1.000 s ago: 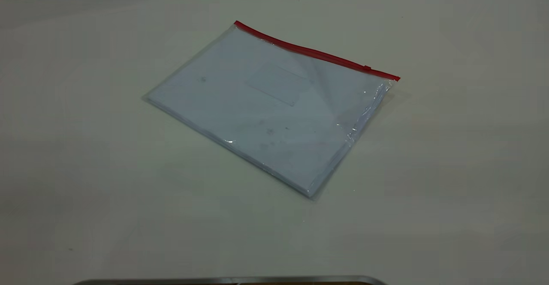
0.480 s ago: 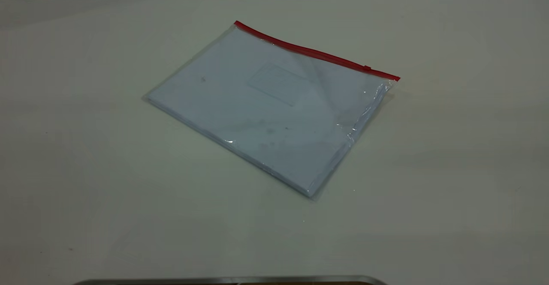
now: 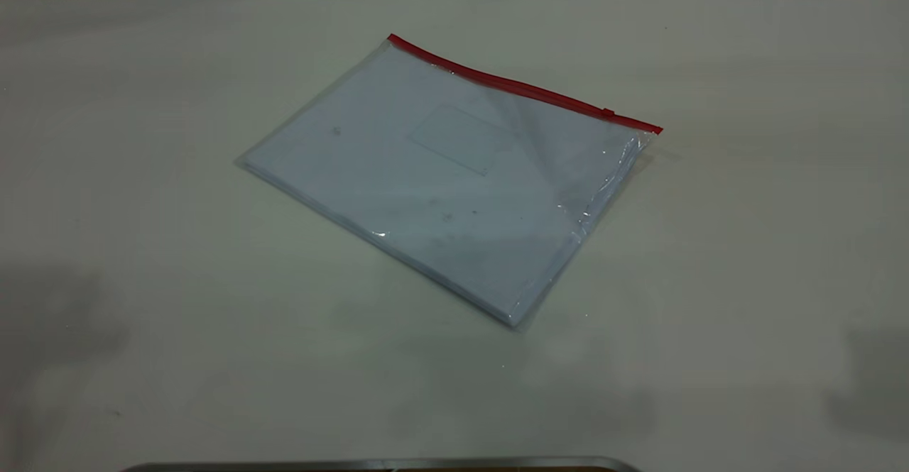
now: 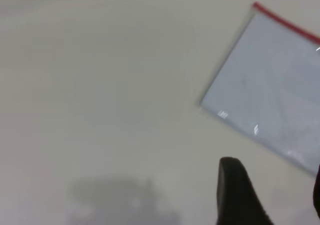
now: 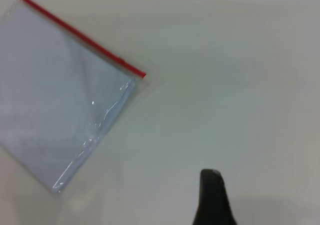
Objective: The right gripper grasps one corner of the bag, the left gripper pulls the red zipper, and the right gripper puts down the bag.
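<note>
The bag lies flat on the table, a little right of the middle and turned at an angle, with white paper inside and a small label pocket on its upper face. The red zipper runs along its far long edge, from a far-left end down to the corner at the right, and its slider tab sits close to that right corner. The plastic near that end is wrinkled and catches the light.

The exterior view shows the whole bag but neither arm — only soft dark shadows on the table at its near-left and near-right. The wrist views fill that gap. In the left wrist view one dark finger of the left gripper rises into the picture above bare table, well apart from the bag's left corner, and a sliver of a second dark part shows at the picture's edge; the fingers stand apart with table showing between them. In the right wrist view only one finger of the right gripper shows, above bare table and well apart from the zipper's right corner, so I cannot tell how its jaws stand.

Bare table lies on every side of the bag, nothing touching its edges. A metal edge shows at the near side.
</note>
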